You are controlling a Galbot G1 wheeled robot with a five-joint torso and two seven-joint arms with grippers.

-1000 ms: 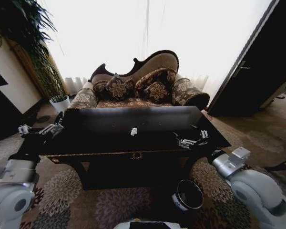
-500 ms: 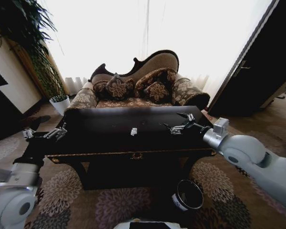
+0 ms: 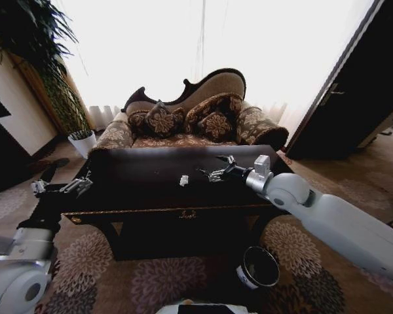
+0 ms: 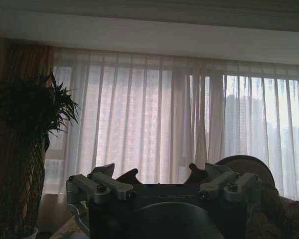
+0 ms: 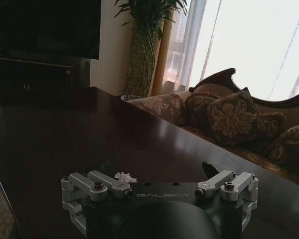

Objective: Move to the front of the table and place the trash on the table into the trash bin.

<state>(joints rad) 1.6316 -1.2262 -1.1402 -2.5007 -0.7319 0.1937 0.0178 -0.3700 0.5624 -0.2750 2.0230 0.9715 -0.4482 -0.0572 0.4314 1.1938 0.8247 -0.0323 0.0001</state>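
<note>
I'm looking at the table (image 3: 150, 171), whose top is showing glossy black, with gold trim and a gold emblem along its dark-wood front. A white tissue lump (image 3: 183, 180) is lying on it. The sofa (image 3: 183, 124) behind is wearing brown floral fabric on a dark frame. The trash bin (image 3: 258, 268) is showing black with a shiny rim and white label. The carpet (image 3: 98, 268) is carrying big brown flower medallions.

The word "GALBOT" is embossed on the dark body of the right gripper (image 5: 160, 181), lower centre of the right wrist view. The same lettering sits on the left gripper (image 4: 162, 185) body, lower centre of the left wrist view, faint and barely legible. No other text is readable.
</note>
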